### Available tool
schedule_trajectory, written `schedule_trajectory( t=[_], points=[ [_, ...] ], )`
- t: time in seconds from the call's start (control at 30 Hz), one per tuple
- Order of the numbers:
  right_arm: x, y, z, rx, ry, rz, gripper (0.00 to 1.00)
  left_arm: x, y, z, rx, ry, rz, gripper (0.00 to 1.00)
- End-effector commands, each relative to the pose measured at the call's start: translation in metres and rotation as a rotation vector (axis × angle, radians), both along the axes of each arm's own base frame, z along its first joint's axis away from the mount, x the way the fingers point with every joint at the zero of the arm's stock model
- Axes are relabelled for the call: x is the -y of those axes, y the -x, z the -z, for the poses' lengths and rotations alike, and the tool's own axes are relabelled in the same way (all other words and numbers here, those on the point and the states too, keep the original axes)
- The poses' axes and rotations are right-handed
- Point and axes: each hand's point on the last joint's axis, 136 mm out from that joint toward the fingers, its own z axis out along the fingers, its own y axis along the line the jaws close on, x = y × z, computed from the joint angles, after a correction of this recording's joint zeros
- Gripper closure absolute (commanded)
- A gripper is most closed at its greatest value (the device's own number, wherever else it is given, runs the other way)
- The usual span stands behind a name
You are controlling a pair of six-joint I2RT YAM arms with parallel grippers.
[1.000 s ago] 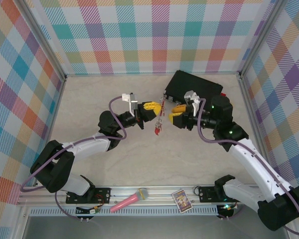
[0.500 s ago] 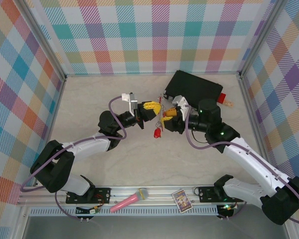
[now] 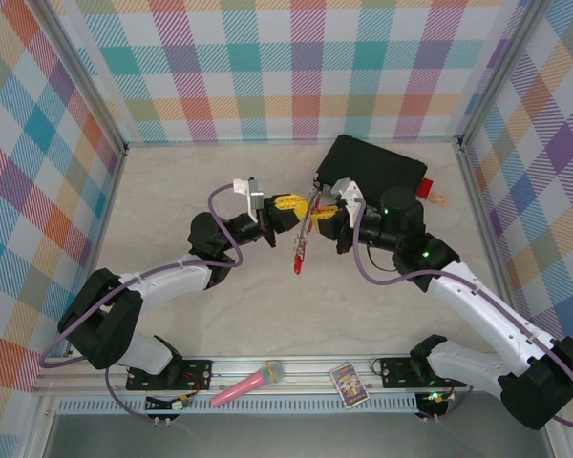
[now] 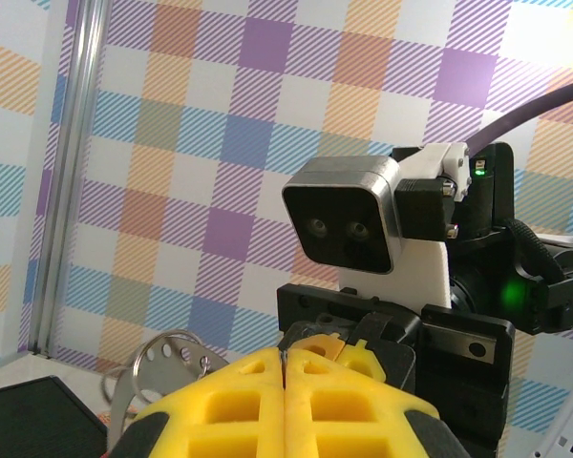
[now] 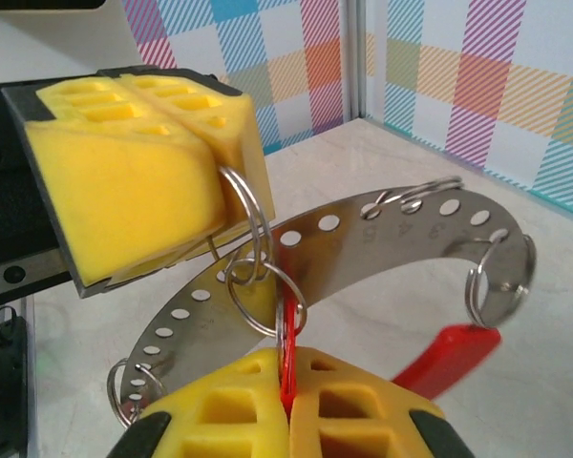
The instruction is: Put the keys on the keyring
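Threading step: right gripper (image 5: pixel 286 386) clenched on red key (image 5: pixel 287 358) at 6 o'clock of wrist view; left gripper (image 5: pixel 220 143) clamped on keyring (image 5: pixel 253 224) at 10 o'clock, mid-air. Advice: hold keyring steady, push key loop along wire slowly, avoid twisting perforated strip (image 5: pixel 363 234)

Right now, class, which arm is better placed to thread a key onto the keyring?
Right: the right gripper is shut on a red key beside the keyring; the left gripper only clamps a wire ring.
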Motion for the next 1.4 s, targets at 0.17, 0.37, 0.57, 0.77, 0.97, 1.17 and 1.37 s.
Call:
schedule_trajectory(
  t=[0.17, 0.37, 0.57, 0.77, 0.97, 1.17, 1.37],
  points=[
    [-0.009, 0.010, -0.003, 0.010, 0.001, -0.082, 1.00, -0.009, 0.014, -0.037, 0.077, 0.086, 0.005, 1.00],
    [-0.016, 0.013, 0.006, -0.028, 0.026, -0.118, 1.00, -0.006, 0.016, -0.039, 0.071, 0.088, 0.026, 1.00],
    [-0.018, 0.011, 0.004, -0.033, 0.027, -0.120, 0.95, -0.004, 0.017, -0.037, 0.073, 0.083, 0.031, 1.00],
    [-0.009, 0.009, 0.002, -0.005, 0.031, -0.062, 0.89, -0.005, 0.016, -0.033, 0.075, 0.078, 0.013, 1.00],
    [0.003, 0.011, 0.002, 0.012, 0.018, -0.005, 0.68, -0.007, 0.014, -0.030, 0.075, 0.076, -0.004, 1.00],
    [0.013, 0.019, -0.013, 0.020, -0.038, 0.006, 0.69, -0.010, 0.013, -0.031, 0.081, 0.081, -0.030, 1.00],
    [0.012, 0.021, -0.038, 0.014, -0.128, -0.020, 0.69, -0.010, 0.012, -0.027, 0.076, 0.078, -0.040, 1.00]
  ],
)
